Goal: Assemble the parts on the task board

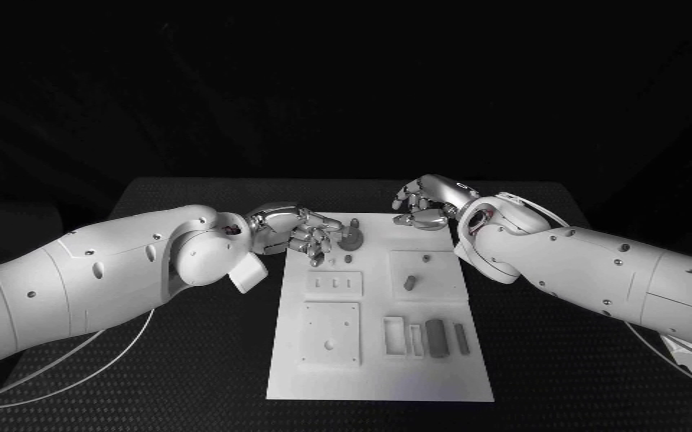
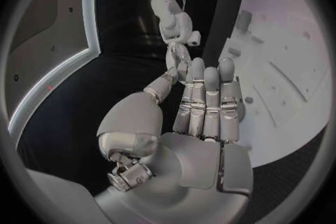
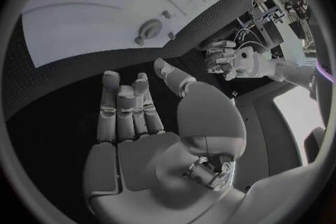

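Black bench w/ the white task board (image 1: 378,377) laid mid-way, grey parts on it: an upright peg-like part (image 1: 353,236) near the far edge, a small one (image 1: 410,281) mid-board, bars (image 1: 437,337) lower right. My left hand (image 1: 299,231) sits just beside the peg, fingers (image 2: 206,102) curled and mostly closed. Right hand (image 1: 431,201) hovers at the far edge, fingers (image 3: 125,112) apart, empty. I'd come at the peg slowly, pinch low, keep it upright, w/ the right hand well apart.
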Robot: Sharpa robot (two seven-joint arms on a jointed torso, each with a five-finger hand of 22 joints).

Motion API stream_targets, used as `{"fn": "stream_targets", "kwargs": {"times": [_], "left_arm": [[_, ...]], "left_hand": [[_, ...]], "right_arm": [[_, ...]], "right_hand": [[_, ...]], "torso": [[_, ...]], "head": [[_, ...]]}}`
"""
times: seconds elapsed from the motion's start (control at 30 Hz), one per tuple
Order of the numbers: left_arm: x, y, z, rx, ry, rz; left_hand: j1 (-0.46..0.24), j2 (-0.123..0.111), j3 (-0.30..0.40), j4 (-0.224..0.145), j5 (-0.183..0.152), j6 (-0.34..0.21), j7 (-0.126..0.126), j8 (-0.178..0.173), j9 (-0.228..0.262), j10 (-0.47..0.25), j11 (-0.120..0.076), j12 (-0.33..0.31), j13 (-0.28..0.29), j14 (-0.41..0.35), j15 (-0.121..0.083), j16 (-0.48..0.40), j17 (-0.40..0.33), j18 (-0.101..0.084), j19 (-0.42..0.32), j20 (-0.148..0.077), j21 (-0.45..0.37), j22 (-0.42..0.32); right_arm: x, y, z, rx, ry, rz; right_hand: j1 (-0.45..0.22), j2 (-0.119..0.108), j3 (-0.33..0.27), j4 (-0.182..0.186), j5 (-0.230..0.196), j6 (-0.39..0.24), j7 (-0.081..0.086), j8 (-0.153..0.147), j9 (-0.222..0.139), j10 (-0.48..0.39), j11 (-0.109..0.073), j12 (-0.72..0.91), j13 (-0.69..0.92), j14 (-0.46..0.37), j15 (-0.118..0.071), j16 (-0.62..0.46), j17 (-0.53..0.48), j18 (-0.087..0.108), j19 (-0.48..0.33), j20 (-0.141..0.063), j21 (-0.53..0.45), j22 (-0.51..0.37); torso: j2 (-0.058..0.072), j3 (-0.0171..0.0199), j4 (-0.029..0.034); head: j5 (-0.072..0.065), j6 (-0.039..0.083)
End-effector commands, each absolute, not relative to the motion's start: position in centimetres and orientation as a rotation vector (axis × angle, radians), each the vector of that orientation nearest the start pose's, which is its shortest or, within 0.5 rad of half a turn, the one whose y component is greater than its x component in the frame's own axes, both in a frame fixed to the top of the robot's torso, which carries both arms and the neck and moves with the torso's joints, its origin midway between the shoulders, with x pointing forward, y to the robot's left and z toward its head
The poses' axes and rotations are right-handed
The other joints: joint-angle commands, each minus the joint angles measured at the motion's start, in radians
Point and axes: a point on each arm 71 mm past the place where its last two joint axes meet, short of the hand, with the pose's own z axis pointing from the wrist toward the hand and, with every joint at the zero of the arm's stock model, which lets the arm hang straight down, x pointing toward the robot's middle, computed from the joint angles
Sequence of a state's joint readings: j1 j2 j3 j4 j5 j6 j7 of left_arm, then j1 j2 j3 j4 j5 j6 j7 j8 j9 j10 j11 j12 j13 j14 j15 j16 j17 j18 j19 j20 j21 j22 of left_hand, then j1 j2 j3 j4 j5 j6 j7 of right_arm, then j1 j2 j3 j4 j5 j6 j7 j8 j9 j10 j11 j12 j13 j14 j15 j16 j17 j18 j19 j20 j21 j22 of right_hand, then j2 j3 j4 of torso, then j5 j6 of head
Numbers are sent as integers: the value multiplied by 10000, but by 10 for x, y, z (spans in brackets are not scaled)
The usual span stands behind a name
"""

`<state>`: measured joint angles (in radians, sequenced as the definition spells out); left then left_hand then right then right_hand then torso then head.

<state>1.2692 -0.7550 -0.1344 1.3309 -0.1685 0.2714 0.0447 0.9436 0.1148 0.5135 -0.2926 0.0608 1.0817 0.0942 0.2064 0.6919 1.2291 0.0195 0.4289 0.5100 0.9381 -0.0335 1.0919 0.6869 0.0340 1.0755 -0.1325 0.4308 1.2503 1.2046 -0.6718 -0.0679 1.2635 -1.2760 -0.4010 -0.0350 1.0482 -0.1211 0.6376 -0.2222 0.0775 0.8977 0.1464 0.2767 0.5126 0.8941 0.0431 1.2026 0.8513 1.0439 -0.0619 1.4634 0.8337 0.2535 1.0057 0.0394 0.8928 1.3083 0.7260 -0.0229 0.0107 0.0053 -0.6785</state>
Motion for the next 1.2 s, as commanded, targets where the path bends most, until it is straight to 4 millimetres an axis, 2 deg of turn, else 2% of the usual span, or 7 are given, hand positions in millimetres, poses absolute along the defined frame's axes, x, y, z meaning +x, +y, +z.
{"fn": "stream_targets", "kwargs": {"times": [0.03, 0.1, 0.33, 0.83, 1.07, 1.2], "left_arm": [[488, 181, -197, -7198, 21418, -19166], [487, 182, -196, -7105, 21390, -19374], [488, 186, -195, -7139, 21225, -19568], [487, 189, -194, -7009, 21268, -19855], [488, 190, -195, -7042, 21317, -19773], [490, 192, -195, -7168, 21176, -19531]], "left_hand": [[203, 259, -11, 46, -22, -112, 17, 161, 705, 27, -53, -73, 30, -126, 18, 16, 13, 152, -101, 17, -76, 10], [193, 283, -11, 53, -32, -141, 28, 156, 729, 6, -44, -85, 50, -153, 31, 7, 15, 147, -120, 27, -94, 9], [144, 357, -35, 66, -47, -165, 32, 194, 851, -19, -34, -87, 135, -199, 56, -2, 27, 143, -145, 51, -132, 10], [105, 444, -64, 59, -55, -264, 36, 262, 1146, -70, -38, -51, 373, -240, 76, -6, 51, 158, -150, 71, -178, 29], [-41, 674, -218, 34, -123, -541, 70, 468, 1863, -321, -1, 109, 839, -411, 147, 35, 134, 186, -237, 139, -231, 122], [-30, 703, -240, 31, -123, -631, 73, 517, 2113, -415, -3, 210, 1031, -455, 159, 61, 165, 205, -261, 157, -234, 178]], "right_arm": [[532, -196, -202, 872, 16322, 7068], [533, -199, -203, 939, 16338, 7026], [534, -202, -203, 1012, 16353, 7024], [532, -204, -203, 1023, 16373, 7043], [530, -201, -202, 977, 16417, 7145], [528, -199, -200, 833, 16291, 7322]], "right_hand": [[74, 9, 11, -74, 17, -11, 62, -50, -10, -18, -4, 52, -11, 9, -6, -22, -10, 83, -15, 2, -39, 131], [77, 12, 9, -80, 16, -10, 62, -50, -10, -18, -4, 52, -11, 9, -5, -22, -11, 83, -15, 2, -39, 131], [87, 18, 2, -107, 15, -8, 62, -48, -11, -18, -4, 53, -13, 10, -4, -21, -12, 83, -16, 4, -40, 133], [92, 23, -8, -130, 14, -5, 63, -47, -12, -19, -3, 55, -15, 10, -3, -21, -14, 83, -17, 6, -41, 135], [87, 24, -15, -136, 13, -5, 64, -46, -13, -19, -2, 55, -17, 9, -2, -21, -15, 83, -18, 8, -42, 135], [89, 26, -17, -144, 13, -5, 64, -47, -14, -19, -2, 56, -17, 9, -2, -21, -15, 83, -18, 9, -42, 136]], "torso": [[-1, -8, -6], [-3, -16, -2], [-8, 4, 3], [-4, 7, -2], [-5, 6, 3], [-5, 4, 4]], "head": [[9, 17], [-4, 8], [-33, 16], [-32, -12], [-32, -10], [-36, -9]]}}
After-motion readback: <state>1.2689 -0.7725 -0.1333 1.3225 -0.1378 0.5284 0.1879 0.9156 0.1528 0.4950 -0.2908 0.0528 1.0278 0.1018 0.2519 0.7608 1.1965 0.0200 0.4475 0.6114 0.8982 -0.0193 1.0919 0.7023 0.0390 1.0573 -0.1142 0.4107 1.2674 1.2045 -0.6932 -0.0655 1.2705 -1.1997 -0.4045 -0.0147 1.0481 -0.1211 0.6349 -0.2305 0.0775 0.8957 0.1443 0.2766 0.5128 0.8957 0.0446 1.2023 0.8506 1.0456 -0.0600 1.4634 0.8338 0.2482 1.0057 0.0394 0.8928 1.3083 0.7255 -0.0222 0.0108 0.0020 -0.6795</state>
